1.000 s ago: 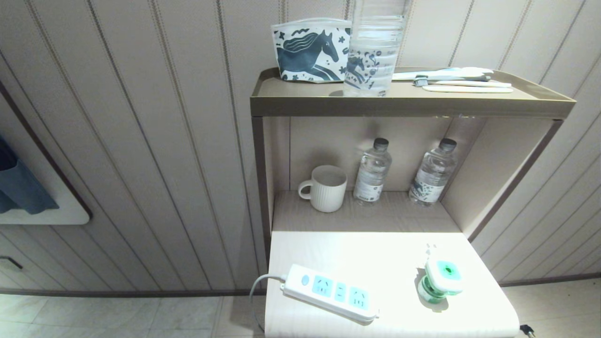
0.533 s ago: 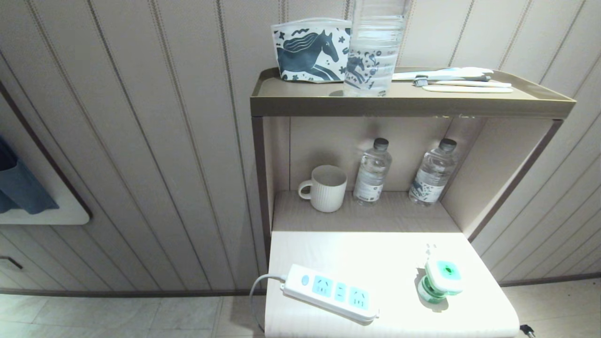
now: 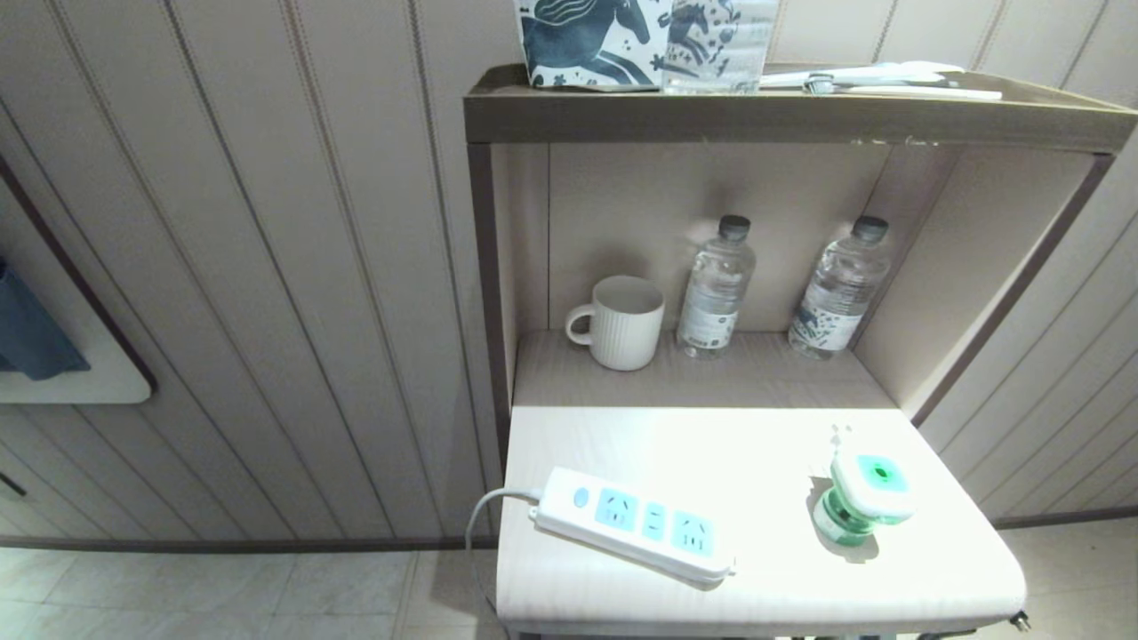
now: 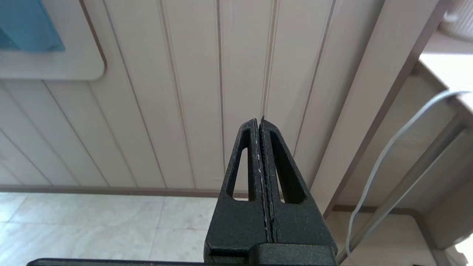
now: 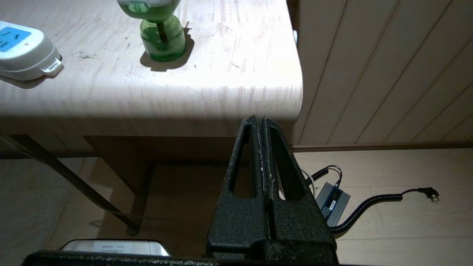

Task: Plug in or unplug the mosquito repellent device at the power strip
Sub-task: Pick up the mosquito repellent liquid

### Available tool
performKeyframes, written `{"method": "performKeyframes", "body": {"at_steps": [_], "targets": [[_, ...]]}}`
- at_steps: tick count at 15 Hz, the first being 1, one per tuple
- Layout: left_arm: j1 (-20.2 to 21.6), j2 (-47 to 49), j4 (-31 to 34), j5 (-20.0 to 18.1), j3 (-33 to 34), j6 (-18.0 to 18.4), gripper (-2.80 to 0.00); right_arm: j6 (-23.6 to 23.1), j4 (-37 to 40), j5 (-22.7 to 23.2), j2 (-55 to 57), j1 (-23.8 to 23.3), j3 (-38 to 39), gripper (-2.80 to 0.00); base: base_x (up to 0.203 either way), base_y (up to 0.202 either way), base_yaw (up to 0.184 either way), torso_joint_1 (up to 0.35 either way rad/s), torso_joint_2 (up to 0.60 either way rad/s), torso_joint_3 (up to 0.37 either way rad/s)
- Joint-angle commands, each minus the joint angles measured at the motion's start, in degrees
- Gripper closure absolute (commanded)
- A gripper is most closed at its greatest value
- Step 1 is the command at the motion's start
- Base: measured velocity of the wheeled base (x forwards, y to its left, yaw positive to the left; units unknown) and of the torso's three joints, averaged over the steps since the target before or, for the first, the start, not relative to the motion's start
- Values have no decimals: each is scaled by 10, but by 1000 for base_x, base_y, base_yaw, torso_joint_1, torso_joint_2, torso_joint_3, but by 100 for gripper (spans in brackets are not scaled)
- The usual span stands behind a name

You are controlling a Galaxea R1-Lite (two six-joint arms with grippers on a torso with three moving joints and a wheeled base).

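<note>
**White strip, green vaporizer, both hands waiting below the edge**

White and pale blue on the left, green on the right: power strip [image 3: 633,524] lying flat on the light wooden surface [image 3: 756,444], mosquito repellent device [image 3: 862,500] standing apart from it, bottle down, squarish white head with the green centre turned up and tilted. Unplugged, clearly; all socket panels bare. Strip's long axis running on a slant, from the cord end [image 3: 487,507] at the surface's left edge toward the front middle, its free end pointing well in front of the device.

Right hand [image 5: 262,123] hanging just under the front lip of the surface, fingers pressed flat together, nothing between them. From that wrist view, device's green bottle [image 5: 162,42] up and ahead, strip's end [image 5: 26,55] further off to the side. Left hand [image 4: 258,123] likewise closed and empty, out beyond the surface's left side, facing the panelled wall [image 4: 184,92], cord [image 4: 388,155] dangling nearby.

Nearer arm for the device: the right, by a fair margin, judging from both wrist views. Likely next: rising above the edge, opening up, taking the device by its head, then carrying it leftward to a socket. Prongs faintly visible behind the device's head, facing away. Worth watching: strip unanchored, may slide under a push.

Mug [image 3: 622,333] and two water bottles [image 3: 716,289] on the shelf behind, well clear.
</note>
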State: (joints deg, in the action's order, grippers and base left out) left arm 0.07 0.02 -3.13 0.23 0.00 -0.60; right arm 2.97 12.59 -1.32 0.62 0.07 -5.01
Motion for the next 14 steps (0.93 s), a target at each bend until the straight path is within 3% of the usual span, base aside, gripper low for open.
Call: {"method": "performKeyframes", "body": {"at_steps": [1,14], "targets": [[-1,1,0,0,0,0,0,0,1,0,1,0,0,0,0,0,0,-216,497,287],[0,1,0,0,0,0,0,-2,-1,2,0,0,-1,0,0,0,0,-166,439,266]]}}
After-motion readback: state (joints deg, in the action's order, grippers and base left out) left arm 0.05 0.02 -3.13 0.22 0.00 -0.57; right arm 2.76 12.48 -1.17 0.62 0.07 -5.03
